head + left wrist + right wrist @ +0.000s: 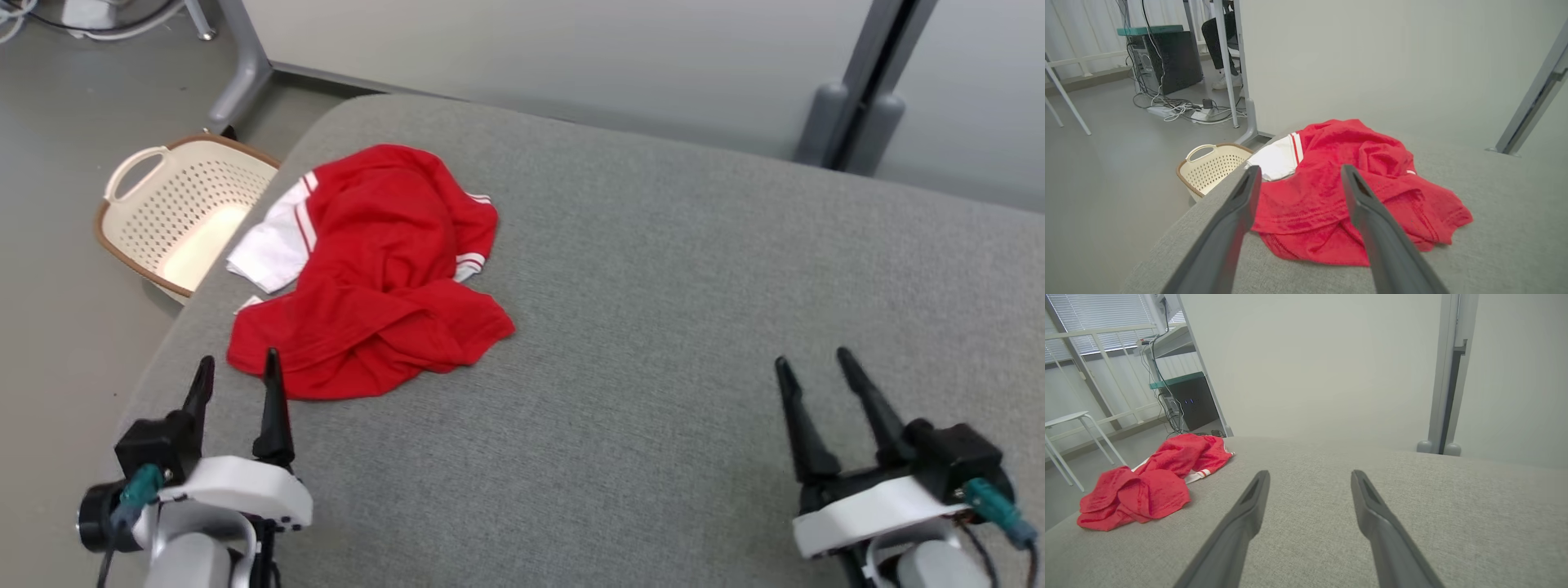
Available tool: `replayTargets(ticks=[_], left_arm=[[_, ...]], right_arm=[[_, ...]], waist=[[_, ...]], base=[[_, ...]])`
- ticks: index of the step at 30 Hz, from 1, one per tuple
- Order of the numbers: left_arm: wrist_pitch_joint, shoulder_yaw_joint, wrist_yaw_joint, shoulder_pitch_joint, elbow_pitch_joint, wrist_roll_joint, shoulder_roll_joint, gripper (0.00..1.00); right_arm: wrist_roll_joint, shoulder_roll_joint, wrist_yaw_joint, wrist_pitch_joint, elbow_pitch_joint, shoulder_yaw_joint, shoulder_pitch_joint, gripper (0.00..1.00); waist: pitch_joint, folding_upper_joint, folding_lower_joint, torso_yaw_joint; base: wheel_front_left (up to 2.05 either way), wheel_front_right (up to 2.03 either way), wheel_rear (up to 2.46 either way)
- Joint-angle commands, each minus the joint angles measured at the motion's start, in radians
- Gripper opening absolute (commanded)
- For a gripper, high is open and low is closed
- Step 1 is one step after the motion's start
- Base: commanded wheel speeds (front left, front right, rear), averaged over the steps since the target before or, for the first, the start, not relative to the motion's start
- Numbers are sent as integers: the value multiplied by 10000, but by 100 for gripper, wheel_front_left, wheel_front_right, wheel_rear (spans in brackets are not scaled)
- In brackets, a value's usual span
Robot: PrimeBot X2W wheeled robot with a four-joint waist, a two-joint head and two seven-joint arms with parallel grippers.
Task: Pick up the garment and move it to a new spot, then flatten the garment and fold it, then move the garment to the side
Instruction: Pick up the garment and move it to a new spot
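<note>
We see the grey surface (653,327) bare from centre to right, open for passing; near its left edge the crumpled red garment (375,278) lies, a basket (188,196) on the floor (49,163) just beyond

The head camera looks steeply down on the grey top (653,286) from above and behind the left gripper (238,357) and right gripper (812,356). Each wrist camera looks low along its own fingers (1229,228): the left has the garment (1331,196) close ahead, the right has it well off leftward. All three share garment and top.
</note>
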Motion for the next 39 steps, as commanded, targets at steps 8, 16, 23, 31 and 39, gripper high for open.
replayTargets(ticks=[8, 16, 23, 31, 39], left_arm=[[928, 18, -449, -2347, 2903, 86, 1130, 100], [2025, -641, -651, -4185, 5301, 666, 1890, 100], [2872, -855, -826, -5049, 6900, 681, 2104, 100], [2304, -906, -1187, -5140, 7512, 411, 2207, 0], [145, -516, -901, -5395, 6168, 156, 2464, 0]], right_arm=[[-420, -481, 1, -6, -434, -1226, -560, 100], [-605, -921, 1, -6, -745, -1543, -813, 100], [-586, -1109, 1, -6, -838, -1550, -937, 100], [-633, -835, 1, -6, -656, -1513, -936, 100], [-539, -343, 1, -6, -470, -1568, -824, 100]], waist=[[1484, 0, 0, -870], [2498, 0, 0, -1365], [2826, 0, 0, -1648], [2432, 0, 0, -1921], [1506, 0, 0, -2086]], base=[[0, 0, 0], [0, 0, 0], [0, 0, 0], [0, 0, 0], [0, 0, 0]])
